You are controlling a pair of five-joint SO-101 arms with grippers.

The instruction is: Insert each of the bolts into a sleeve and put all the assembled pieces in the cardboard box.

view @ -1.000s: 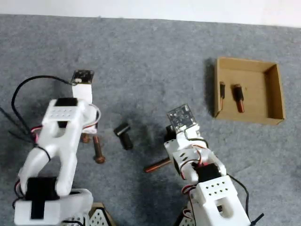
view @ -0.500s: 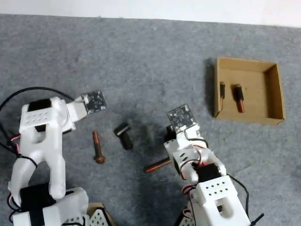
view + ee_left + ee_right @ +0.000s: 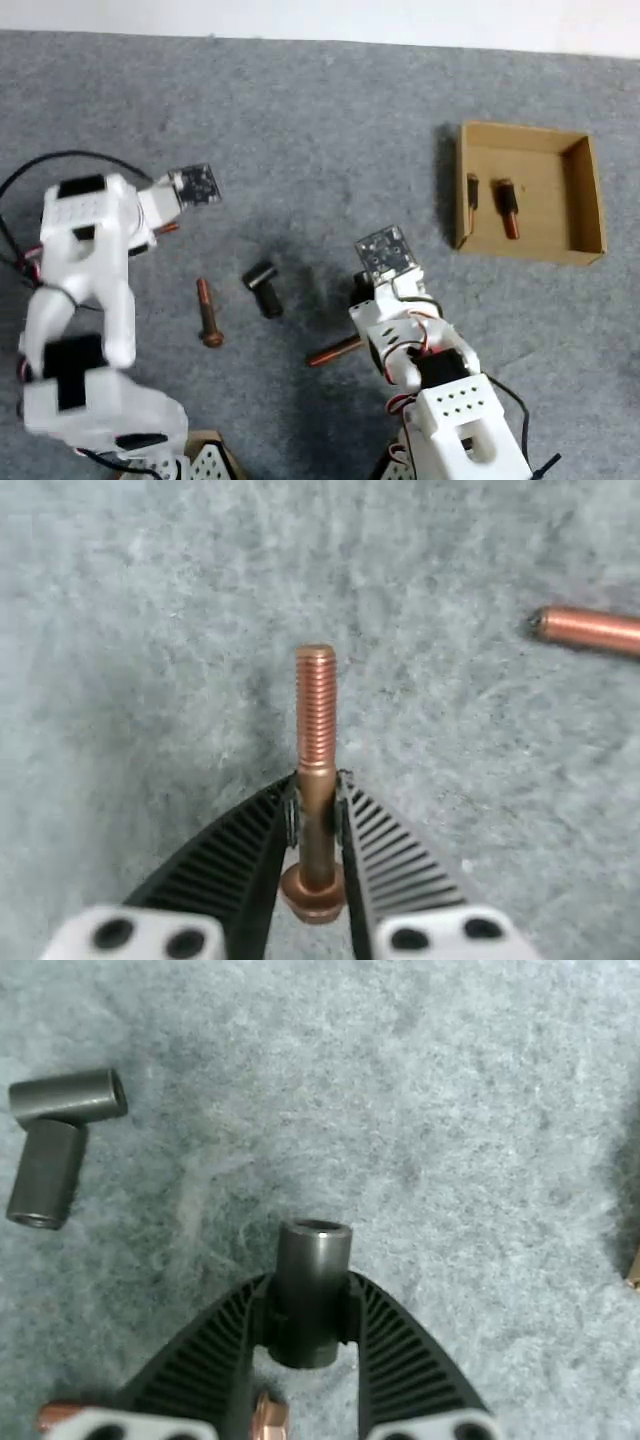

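we see the left gripper [image 3: 317,782] squeezing a bolt [image 3: 316,705], thread end poking out past the tips. right gripper [image 3: 308,1285] pinches a sleeve [image 3: 313,1250]. 2 more sleeves [image 3: 264,288] + 2 loose bolts [image 3: 207,312] lie on the grey mat [image 3: 300,130] btw the arms. cardboard box [image 3: 545,195] holds 2 done pieces [image 3: 509,208].

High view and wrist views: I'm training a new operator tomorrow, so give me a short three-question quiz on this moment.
1. True or false: the left end effector is shut on a sleeve.
2. How many assembled pieces lie in the cardboard box? A one, B two, C four.
3. Fill in: the right end effector grips a dark ____.
Key: 1 false, it grips a bolt; 2 B; 3 sleeve.
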